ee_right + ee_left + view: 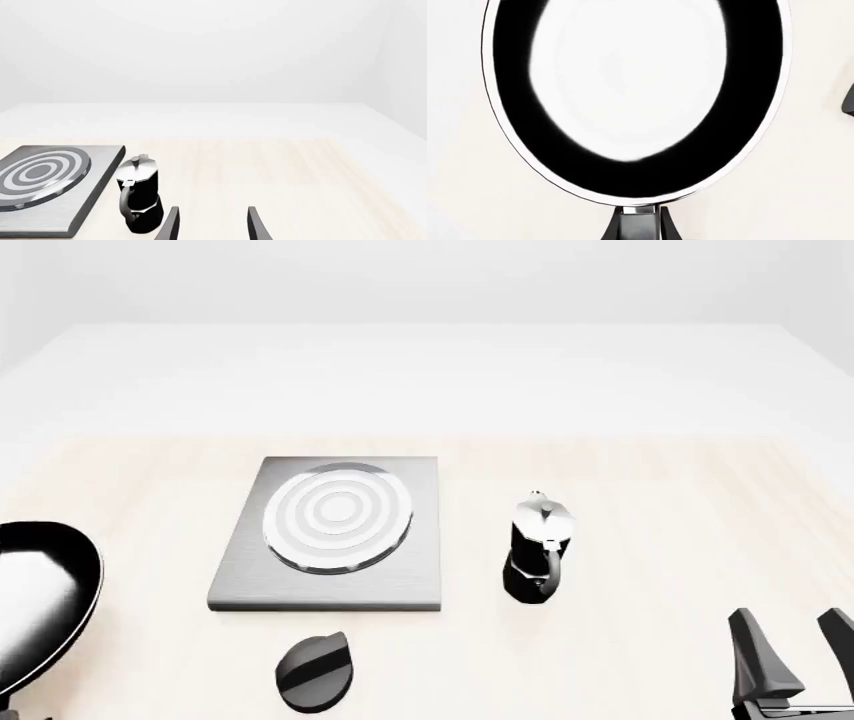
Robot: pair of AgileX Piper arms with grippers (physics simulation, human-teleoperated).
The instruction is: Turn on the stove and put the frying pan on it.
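The stove [400, 580] is a flat grey plate with a ringed burner [336, 515] at mid-table, also seen in the right wrist view [93, 195]. Its black oval knob [316, 670] lies separately in front of it. The frying pan [40, 600], black with a pale inside, sits at the far left edge, apart from the stove. It fills the left wrist view [627, 75]. My left gripper [640, 225] is shut on the pan's handle; the front view shows only a small part of this gripper. My right gripper [787, 655] stands open and empty at the front right [212, 225].
A black-and-silver moka pot [538, 545] stands upright just right of the stove, ahead and left of my right gripper [139, 200]. A dark shape [848, 100] at the left wrist view's edge is too cropped to identify. Bare wooden table lies right of the pot.
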